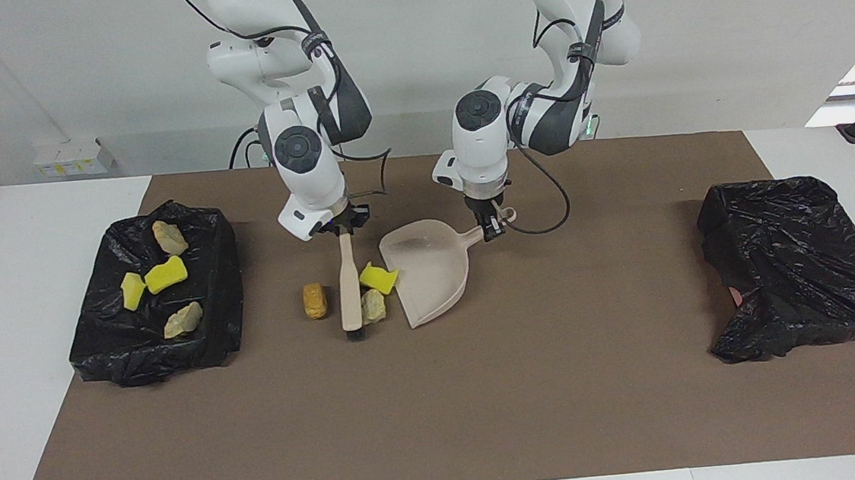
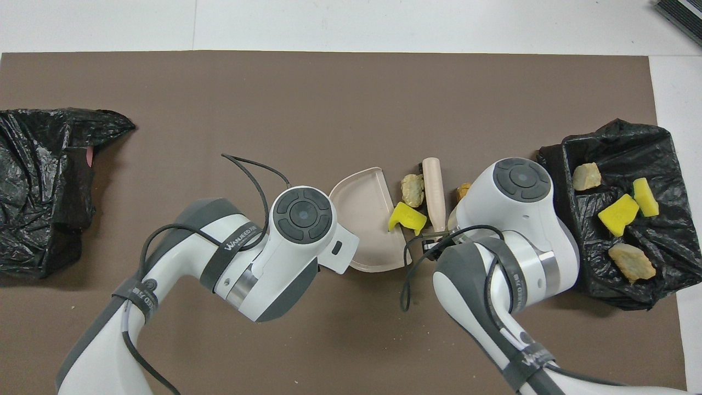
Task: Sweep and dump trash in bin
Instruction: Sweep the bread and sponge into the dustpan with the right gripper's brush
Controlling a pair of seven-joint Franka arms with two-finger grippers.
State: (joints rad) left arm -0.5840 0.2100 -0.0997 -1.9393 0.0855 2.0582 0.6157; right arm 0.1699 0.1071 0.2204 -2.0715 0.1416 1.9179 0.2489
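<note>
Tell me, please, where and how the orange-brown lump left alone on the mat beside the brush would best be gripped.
The orange-brown lump lies free on the mat, on the side of the brush toward the right arm's end. It looks like a short upright block, longer along the near-far line, so I would come straight down from above and pinch its two narrower flanks at mid-height. Its shape is only roughly visible.

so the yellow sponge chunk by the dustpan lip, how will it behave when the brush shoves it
The yellow sponge chunk looks porous and light, so it should probably slide easily toward the dustpan. Its ragged, uneven shape suggests it may tumble rather than roll. One edge already seems to rest on the lip, so a push from the brush may squash or flip it first.
</note>
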